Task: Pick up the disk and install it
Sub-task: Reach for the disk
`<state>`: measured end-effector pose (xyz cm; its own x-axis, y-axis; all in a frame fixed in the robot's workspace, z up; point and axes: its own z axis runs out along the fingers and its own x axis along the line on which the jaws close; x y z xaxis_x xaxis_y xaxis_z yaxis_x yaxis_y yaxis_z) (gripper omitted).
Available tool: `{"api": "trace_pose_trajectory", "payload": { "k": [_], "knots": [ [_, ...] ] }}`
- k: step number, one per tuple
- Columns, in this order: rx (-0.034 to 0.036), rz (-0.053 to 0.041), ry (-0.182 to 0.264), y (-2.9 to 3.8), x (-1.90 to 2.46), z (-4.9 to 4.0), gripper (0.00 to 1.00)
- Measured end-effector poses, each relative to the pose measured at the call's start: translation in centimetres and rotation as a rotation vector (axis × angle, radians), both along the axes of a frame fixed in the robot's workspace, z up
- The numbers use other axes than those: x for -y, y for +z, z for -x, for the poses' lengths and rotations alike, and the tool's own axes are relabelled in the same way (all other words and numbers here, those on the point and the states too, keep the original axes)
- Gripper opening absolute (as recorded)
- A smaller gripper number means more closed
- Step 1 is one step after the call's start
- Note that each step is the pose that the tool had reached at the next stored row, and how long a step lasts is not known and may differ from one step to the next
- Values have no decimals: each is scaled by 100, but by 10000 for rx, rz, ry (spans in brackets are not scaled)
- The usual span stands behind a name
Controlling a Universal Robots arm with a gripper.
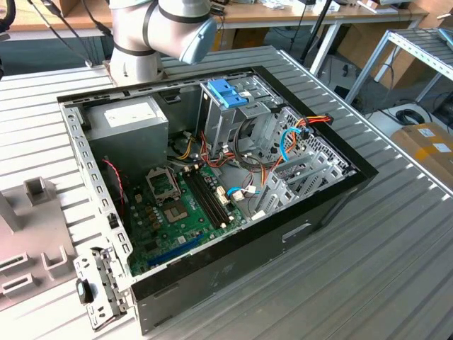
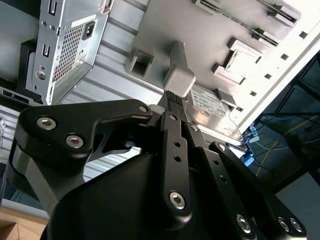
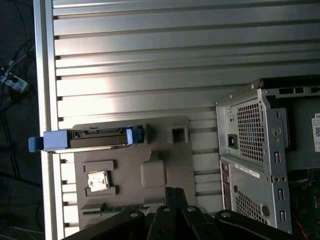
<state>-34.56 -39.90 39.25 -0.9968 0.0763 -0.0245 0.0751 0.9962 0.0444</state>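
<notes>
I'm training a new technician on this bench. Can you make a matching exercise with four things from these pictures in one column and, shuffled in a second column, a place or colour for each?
Column one
1. disk
2. power supply
3. drive cage handle
4. motherboard

Column two
A. green board, flat on the floor of the computer case
B. blue plastic, inside the case
C. on the grey fixture plate, outside the case
D. grey box with white label, in a corner of the case

Pairs: 1-C, 2-D, 3-B, 4-A
</notes>
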Motion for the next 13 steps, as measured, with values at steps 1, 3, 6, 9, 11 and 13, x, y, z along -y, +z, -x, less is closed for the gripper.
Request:
{"api": "trace_pose_trajectory", "payload": {
  "k": [1, 3, 6, 9, 11, 13],
  "knots": [
    [0, 0, 0, 0, 0, 14, 10],
    [0, 0, 0, 0, 0, 45, 10],
    [1, 0, 1, -1, 0, 125, 10],
    [0, 1, 0, -1, 0, 163, 10],
    [0, 0, 0, -2, 0, 191, 10],
    [0, 0, 1, -2, 0, 215, 10]
  ]
}}
